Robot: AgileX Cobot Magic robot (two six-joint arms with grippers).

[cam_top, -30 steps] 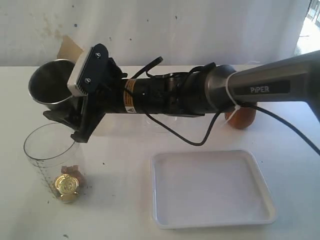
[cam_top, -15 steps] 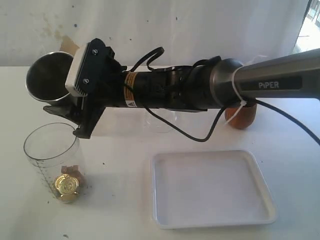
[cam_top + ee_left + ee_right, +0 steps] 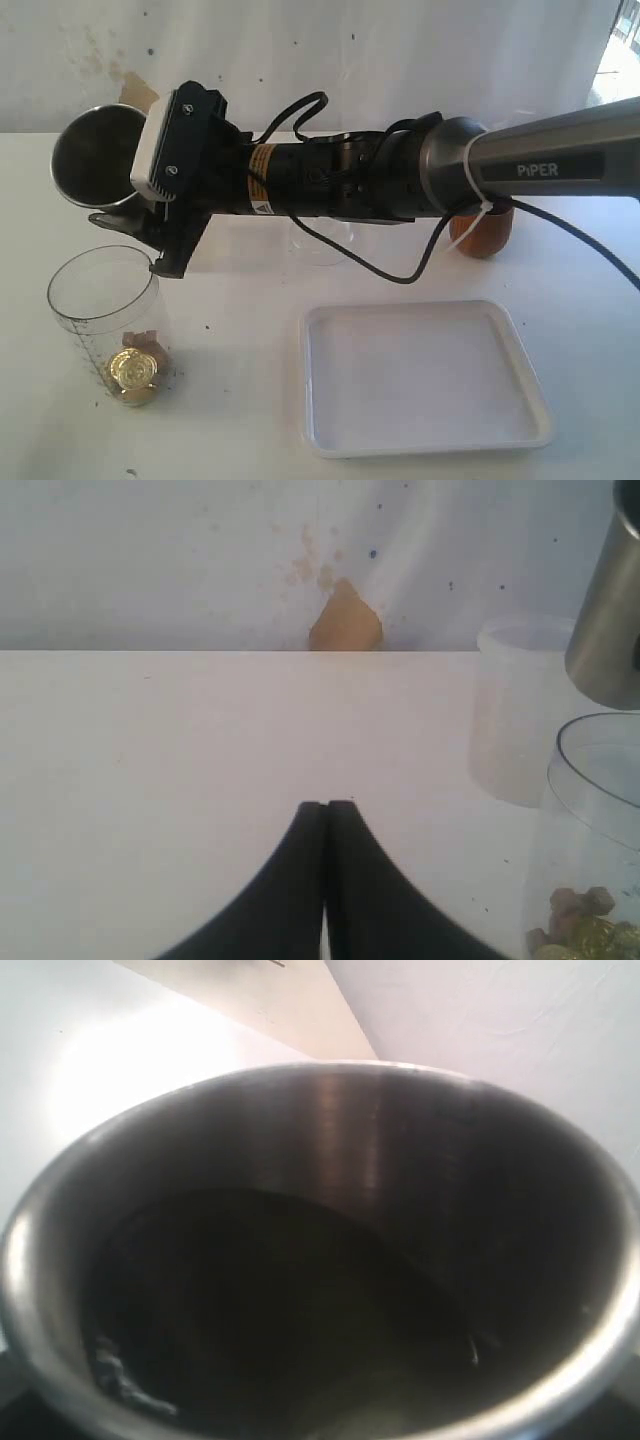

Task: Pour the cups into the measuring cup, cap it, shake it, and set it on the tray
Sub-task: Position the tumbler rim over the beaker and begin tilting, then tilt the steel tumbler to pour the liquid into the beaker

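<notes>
Now your right gripper (image 3: 135, 225) is clamped on the steel tumbler (image 3: 92, 160), tilted aloft near the measuring cup (image 3: 100, 300). Smooth rigid metal probably slips, so hold mid-wall firmly. Left gripper (image 3: 325, 825) closed, empty.

The left gripper (image 3: 325, 808) is held well above the white table (image 3: 180, 770), its black jaws pressed together with nothing between them. Off to one side stands the measuring cup (image 3: 585, 830), clear-walled and cut off by the frame, with gold coins (image 3: 600, 940) and a few brown bits lying at its bottom. Just behind it on the table is a pale, translucent upside-down cup (image 3: 510, 715). Above the cup's rim, a slice of the steel tumbler (image 3: 610, 610) shows, clear of the table. At the table's far edge, a tan scrap (image 3: 345, 622) leans against the stained white wall (image 3: 150, 560).
</notes>
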